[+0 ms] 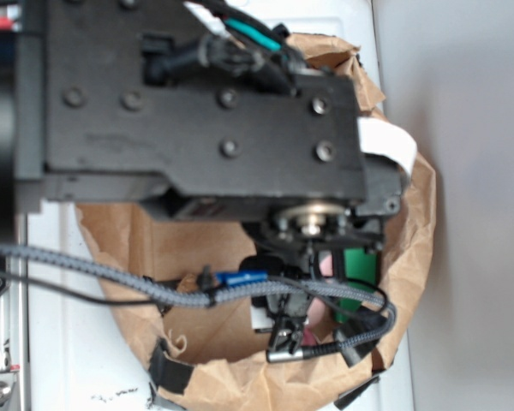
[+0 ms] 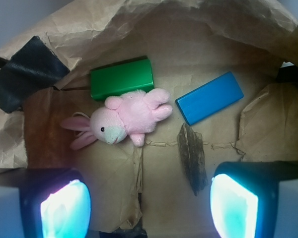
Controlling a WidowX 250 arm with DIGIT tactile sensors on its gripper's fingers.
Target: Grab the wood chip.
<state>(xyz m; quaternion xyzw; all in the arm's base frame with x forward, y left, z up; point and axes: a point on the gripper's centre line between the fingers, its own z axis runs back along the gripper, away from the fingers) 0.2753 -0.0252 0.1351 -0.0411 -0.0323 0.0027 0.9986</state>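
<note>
Two glowing pale fingertips [image 2: 65, 206] of the black robot gripper [image 2: 149, 203] frame the wrist view's bottom edge, spread wide and holding nothing. Between them but much closer to the right one lies the dark brown jagged wood chip [image 2: 191, 156], flat on the crumpled brown paper floor [image 2: 114, 168]. Just beyond the chip sits a smooth blue rectangular block [image 2: 209, 97]; left of the chip, a pink plush rabbit [image 2: 124, 119], with a green block [image 2: 121, 78] behind it. This looks like the approach: next the gripper should probably shift right to straddle the chip, then descend.
</note>
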